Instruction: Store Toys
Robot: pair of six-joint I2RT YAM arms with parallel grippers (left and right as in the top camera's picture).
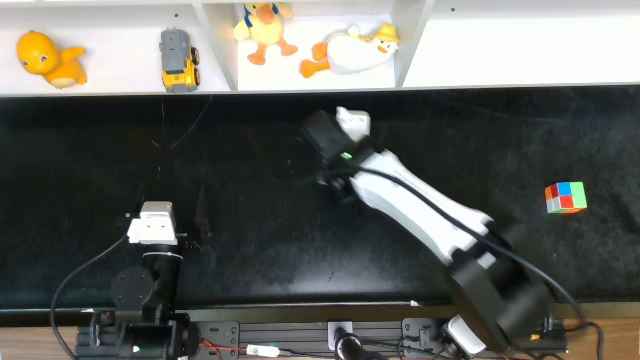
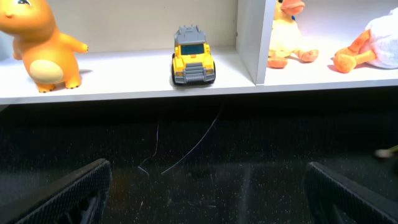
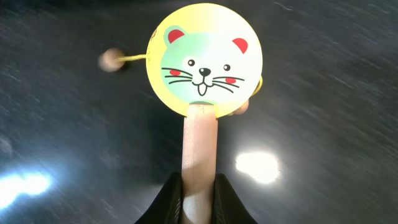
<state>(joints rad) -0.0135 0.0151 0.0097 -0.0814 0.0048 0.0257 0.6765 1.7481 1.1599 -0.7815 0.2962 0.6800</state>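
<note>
A hand drum toy (image 3: 202, 59) has a yellow round face painted with a green cat, a wooden handle (image 3: 199, 143), and a bead on a string (image 3: 111, 60). My right gripper (image 3: 199, 190) is shut on the handle and holds the toy above the black mat. In the top view the right arm (image 1: 420, 205) reaches to the mat's middle, short of the white shelf (image 1: 300, 88). My left gripper (image 2: 205, 196) stands open with nothing between its fingers (image 2: 74, 193), raised above the mat's front left (image 1: 158, 228), facing the shelf.
On the shelf stand an orange figure (image 1: 50, 58), a yellow truck (image 1: 179, 60), a yellow duck plush (image 1: 265, 28) and a white duck plush (image 1: 350, 50), with dividers between compartments. A coloured cube (image 1: 565, 197) lies on the mat at the right.
</note>
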